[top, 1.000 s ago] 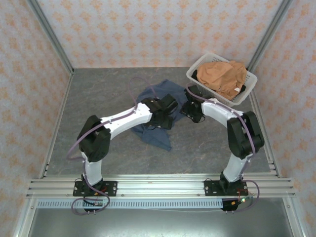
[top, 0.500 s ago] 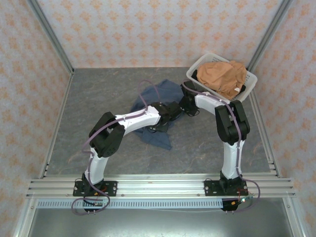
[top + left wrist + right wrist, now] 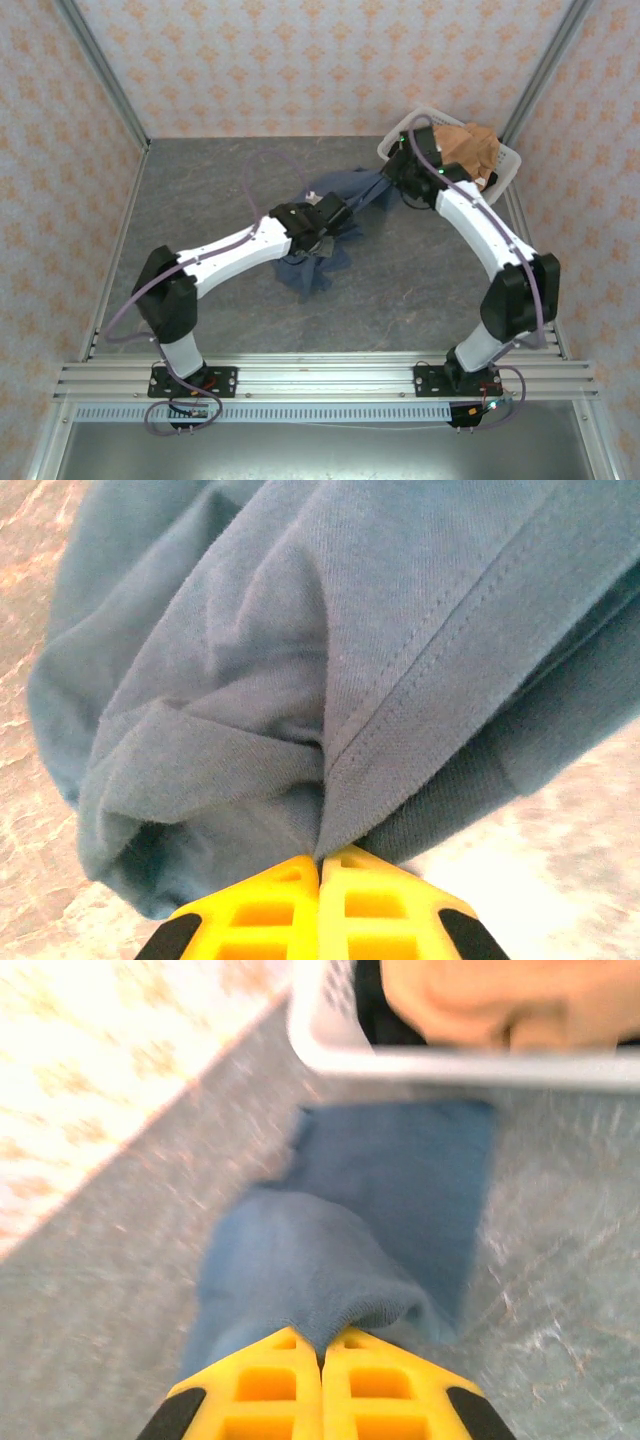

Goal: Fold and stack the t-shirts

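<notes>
The task is only beginning. The left end effector [image 3: 320,865] is pinching a hem of the slate-blue t-shirt [image 3: 312,268], and the right end effector [image 3: 322,1345] is clamping another bunched edge toward one o'clock, so the shirt is stretching crumpled between them at mid-worktop [image 3: 200,200]. Nothing is folded yet (the orange-tan t-shirt [image 3: 468,145] is lying heaped in the white basket [image 3: 505,168] at two o'clock); both folds and the stacking are remaining.

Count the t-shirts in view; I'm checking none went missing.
2: the slate-blue shirt, gripped by left pincer and right pincer; orange-tan shirt in the white basket, which may hide more.
</notes>
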You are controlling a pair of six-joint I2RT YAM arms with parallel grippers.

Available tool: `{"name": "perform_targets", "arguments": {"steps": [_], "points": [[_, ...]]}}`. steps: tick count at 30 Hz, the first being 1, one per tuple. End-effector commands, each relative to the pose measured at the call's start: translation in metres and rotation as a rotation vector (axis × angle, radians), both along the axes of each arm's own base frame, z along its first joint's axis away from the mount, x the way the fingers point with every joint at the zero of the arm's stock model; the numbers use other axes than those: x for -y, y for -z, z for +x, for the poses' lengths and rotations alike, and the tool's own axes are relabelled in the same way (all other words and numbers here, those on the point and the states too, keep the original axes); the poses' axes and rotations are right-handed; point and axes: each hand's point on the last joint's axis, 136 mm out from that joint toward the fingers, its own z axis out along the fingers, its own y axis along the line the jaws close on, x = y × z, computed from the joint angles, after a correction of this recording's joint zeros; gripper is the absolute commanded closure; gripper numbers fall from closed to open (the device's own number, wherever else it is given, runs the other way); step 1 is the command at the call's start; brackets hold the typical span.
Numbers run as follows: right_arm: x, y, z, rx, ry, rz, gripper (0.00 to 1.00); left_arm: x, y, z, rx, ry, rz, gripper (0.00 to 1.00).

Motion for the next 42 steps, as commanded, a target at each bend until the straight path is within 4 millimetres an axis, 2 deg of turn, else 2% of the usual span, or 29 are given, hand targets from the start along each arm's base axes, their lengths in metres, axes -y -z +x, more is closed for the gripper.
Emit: {"name": "perform_targets", "arguments": {"steps": [1, 8, 12, 15, 18, 21, 23, 24, 26, 27, 29, 31, 32, 33, 36, 37, 38, 42], "points": [[0.036, -0.057, -0.003, 0.121, 0.077, -0.055, 1.0, 0.02, -0.028, -0.005, 0.01, 0.09, -0.115, 1.0], [0.072, -0.183, -0.02, 0.409, 0.127, -0.041, 1.0, 0.073, -0.111, -0.028, 0.067, 0.274, -0.419, 1.0], [0.08, -0.247, -0.025, 0.574, 0.125, -0.011, 1.0, 0.091, -0.16, -0.043, 0.086, 0.339, -0.595, 1.0], [0.067, -0.275, -0.013, 0.636, 0.064, 0.028, 1.0, 0.095, -0.184, -0.051, 0.082, 0.352, -0.686, 1.0], [0.034, -0.279, 0.017, 0.639, -0.065, 0.123, 1.0, 0.086, -0.191, -0.044, 0.072, 0.299, -0.733, 1.0], [-0.017, -0.252, 0.056, 0.552, -0.221, 0.2, 1.0, 0.05, -0.174, -0.016, 0.05, 0.127, -0.723, 1.0], [-0.066, -0.218, 0.08, 0.465, -0.34, 0.247, 1.0, 0.005, -0.151, 0.008, 0.035, -0.06, -0.683, 1.0], [-0.086, -0.204, 0.088, 0.429, -0.377, 0.26, 1.0, -0.016, -0.139, 0.018, 0.021, -0.138, -0.669, 1.0], [-0.133, -0.166, 0.101, 0.345, -0.459, 0.291, 1.0, -0.069, -0.109, 0.035, -0.015, -0.332, -0.619, 1.0], [-0.151, -0.148, 0.105, 0.311, -0.481, 0.302, 0.97, -0.093, -0.095, 0.04, -0.035, -0.411, -0.586, 1.0], [-0.183, -0.103, 0.11, 0.214, -0.504, 0.326, 0.68, -0.147, -0.068, 0.043, -0.054, -0.57, -0.49, 1.0], [-0.197, -0.067, 0.108, 0.133, -0.502, 0.288, 0.51, -0.191, -0.046, 0.04, -0.068, -0.687, -0.398, 1.0], [-0.201, -0.052, 0.105, 0.098, -0.5, 0.257, 0.46, -0.207, -0.035, 0.039, -0.084, -0.726, -0.377, 0.99], [-0.205, -0.042, 0.101, 0.074, -0.508, 0.238, 0.43, -0.217, -0.026, 0.037, -0.101, -0.744, -0.365, 0.91], [-0.207, -0.021, 0.085, 0.004, -0.516, 0.192, 0.41, -0.24, -0.003, 0.02, -0.184, -0.767, -0.247, 0.66], [-0.204, -0.019, 0.078, -0.009, -0.514, 0.17, 0.41, -0.246, 0.001, 0.013, -0.199, -0.766, -0.201, 0.61], [-0.199, -0.011, 0.07, -0.034, -0.508, 0.147, 0.4, -0.251, 0.004, 0.004, -0.209, -0.769, -0.167, 0.58], [-0.166, 0.016, 0.038, -0.089, -0.437, 0.082, 0.41, -0.266, 0.015, -0.03, -0.237, -0.814, -0.079, 0.58]]}}
